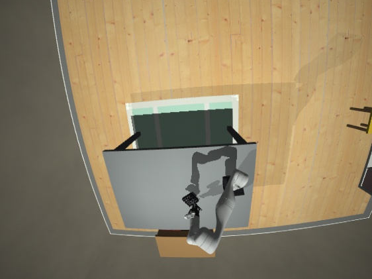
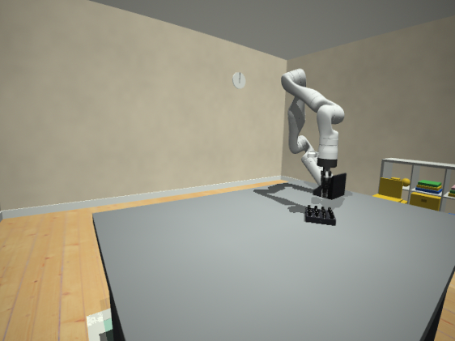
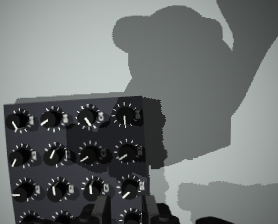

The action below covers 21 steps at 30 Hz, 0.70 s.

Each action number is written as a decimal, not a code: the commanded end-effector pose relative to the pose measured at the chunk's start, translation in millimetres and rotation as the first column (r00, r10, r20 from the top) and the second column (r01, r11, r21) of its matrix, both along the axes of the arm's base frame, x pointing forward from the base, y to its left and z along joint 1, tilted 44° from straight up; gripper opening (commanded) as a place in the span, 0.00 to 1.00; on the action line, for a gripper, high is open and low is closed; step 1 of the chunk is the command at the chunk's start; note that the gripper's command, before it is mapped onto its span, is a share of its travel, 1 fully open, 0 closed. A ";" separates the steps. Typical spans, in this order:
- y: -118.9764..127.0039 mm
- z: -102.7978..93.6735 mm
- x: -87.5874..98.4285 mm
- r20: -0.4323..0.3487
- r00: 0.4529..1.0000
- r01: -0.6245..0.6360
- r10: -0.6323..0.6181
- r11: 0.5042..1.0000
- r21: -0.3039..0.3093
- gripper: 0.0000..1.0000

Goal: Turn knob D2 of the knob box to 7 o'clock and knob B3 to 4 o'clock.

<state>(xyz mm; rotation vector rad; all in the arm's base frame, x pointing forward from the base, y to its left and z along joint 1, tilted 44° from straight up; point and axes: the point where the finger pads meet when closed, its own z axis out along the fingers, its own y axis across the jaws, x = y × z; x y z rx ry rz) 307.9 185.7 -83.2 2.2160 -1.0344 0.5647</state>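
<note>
In the wrist view, knob D2 (image 3: 130, 187) on the box (image 1: 188, 195) (image 2: 321, 221) (image 3: 72, 172) is just past the tips of the gripper (image 1: 194, 208) (image 2: 325, 195) (image 3: 125, 204), which is open a little and holding nothing, with B3 (image 3: 55, 154) farther up and left.

Arm (image 1: 226, 206) (image 2: 313, 98): smooth pale grey-white is shown, the segments rounded like tubes
Joints: bulging elbows are seen, crossed by thin dark seams
Wrist end: finished with a black band
Gripper (image 2: 325, 187) (image 3: 126, 212): dark, slim-fingered, built from narrow linkages
</note>
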 end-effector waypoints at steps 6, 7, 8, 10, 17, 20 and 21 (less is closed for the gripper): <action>-6.2 -6.0 0.4 -0.001 1.000 0.000 0.000 1.000 -0.002 0.19; -6.2 -6.0 0.4 -0.001 1.000 0.000 0.000 1.000 -0.002 0.19; -7.2 -6.9 0.6 -0.001 1.000 0.000 0.000 1.000 -0.002 0.19; -9.1 -8.9 0.8 -0.001 1.000 0.000 0.000 1.000 -0.002 0.19; -15.6 -15.6 1.8 -0.001 1.000 0.000 0.000 1.000 -0.002 0.19; -18.0 -18.1 2.2 -0.001 1.000 0.000 0.000 1.000 -0.002 0.19; -18.8 -18.9 2.3 -0.001 1.000 0.000 0.000 1.000 -0.002 0.19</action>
